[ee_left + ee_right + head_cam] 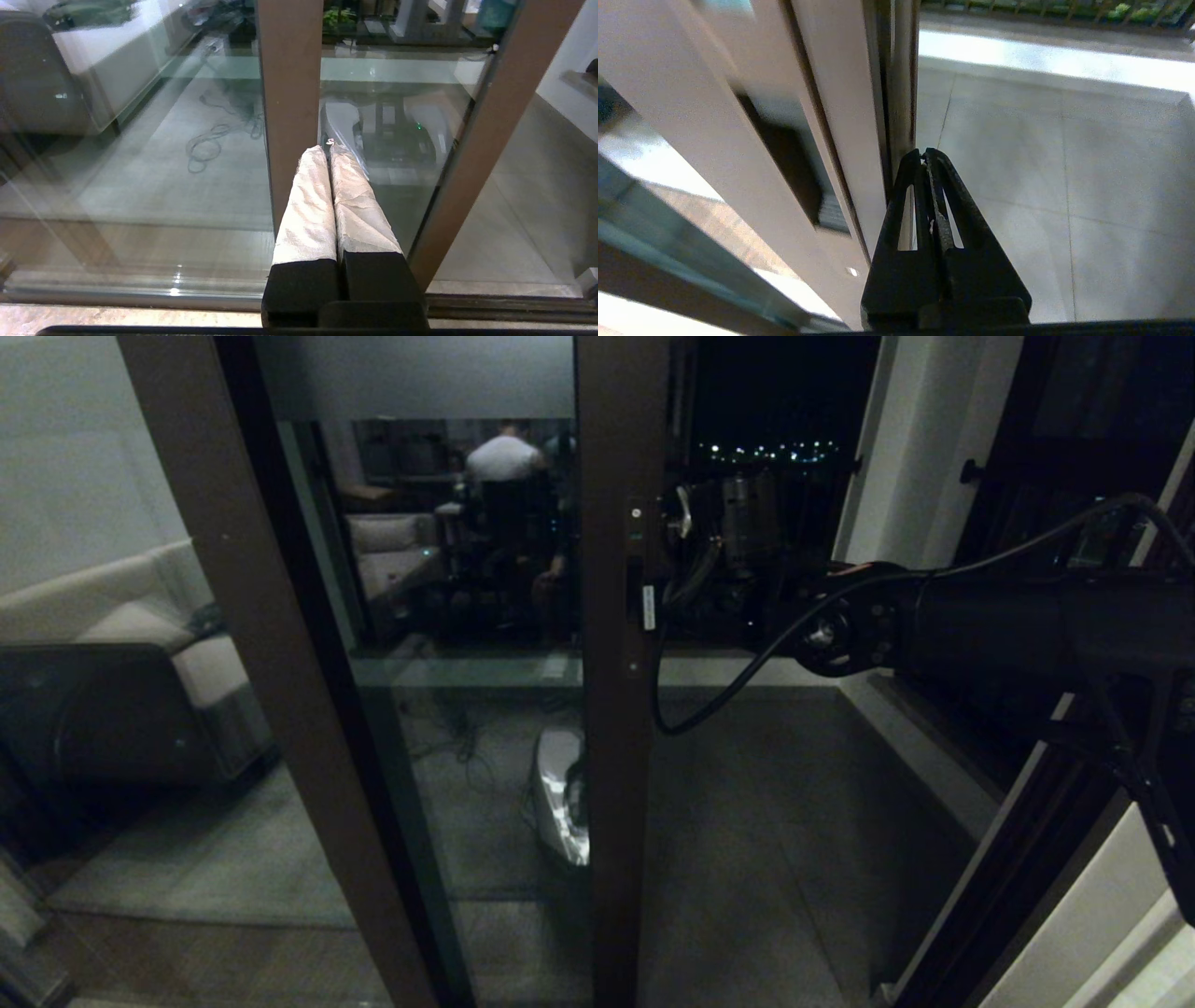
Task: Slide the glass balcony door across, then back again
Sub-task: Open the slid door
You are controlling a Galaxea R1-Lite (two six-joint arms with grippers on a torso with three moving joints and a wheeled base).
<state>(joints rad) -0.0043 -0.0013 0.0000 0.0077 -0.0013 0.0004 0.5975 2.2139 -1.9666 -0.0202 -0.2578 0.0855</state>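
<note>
The glass balcony door (467, 616) has a frosted top band, and its dark brown stile (616, 709) stands in the middle of the head view. An open gap lies to its right. My right arm (980, 616) reaches across that gap towards the stile. In the right wrist view my right gripper (924, 151) is shut and empty, its tips beside the stile's edge (901, 93), near a dark recessed handle (784, 163). My left gripper (328, 148), with cloth-wrapped fingers (308, 205), is shut and empty. It points at the seam between a brown post (289, 93) and the door glass (402, 196).
A fixed glass panel (112, 616) on the left shows a sofa. A dark window with a round knob (971, 471) and a white wall (887, 476) stand on the right. A black cable (709, 700) hangs from my right arm. The floor track (514, 308) runs below the door.
</note>
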